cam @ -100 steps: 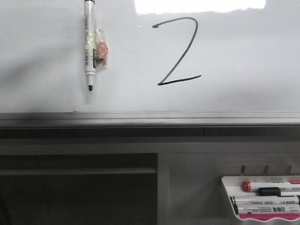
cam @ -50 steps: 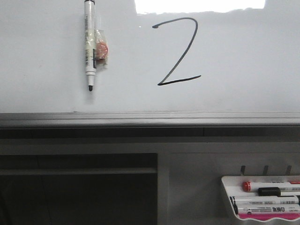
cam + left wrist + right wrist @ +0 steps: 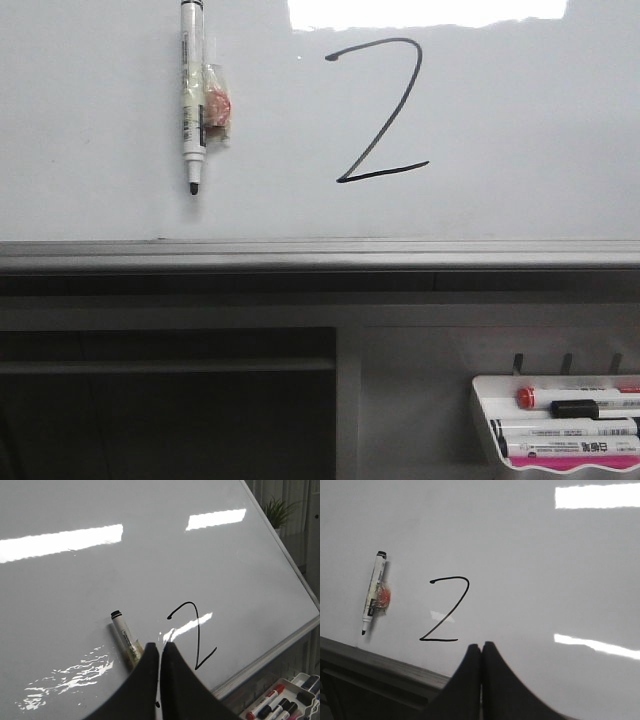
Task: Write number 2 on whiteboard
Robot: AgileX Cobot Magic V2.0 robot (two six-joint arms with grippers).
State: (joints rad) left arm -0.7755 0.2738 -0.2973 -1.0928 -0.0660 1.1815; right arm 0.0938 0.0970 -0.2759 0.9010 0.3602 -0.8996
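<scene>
A black number 2 (image 3: 380, 110) is drawn on the whiteboard (image 3: 520, 130), near its middle. It also shows in the left wrist view (image 3: 196, 635) and the right wrist view (image 3: 445, 615). A white marker (image 3: 192, 95) with a black tip pointing down sticks to the board left of the digit, a small red-and-clear piece (image 3: 217, 103) beside it. My left gripper (image 3: 160, 646) is shut and empty, back from the board, below the marker (image 3: 126, 637) and the digit. My right gripper (image 3: 481, 646) is shut and empty, off the board, right of the digit. Neither gripper shows in the front view.
The grey metal rail (image 3: 320, 255) runs along the board's lower edge. A white marker tray (image 3: 482, 400) with several markers hangs at the lower right, below the rail. A dark recess (image 3: 160, 400) lies at the lower left. A potted plant (image 3: 278, 511) stands beyond the board's far edge.
A faint shadow on the board's left side has gone. The marker and the digit have not moved.
</scene>
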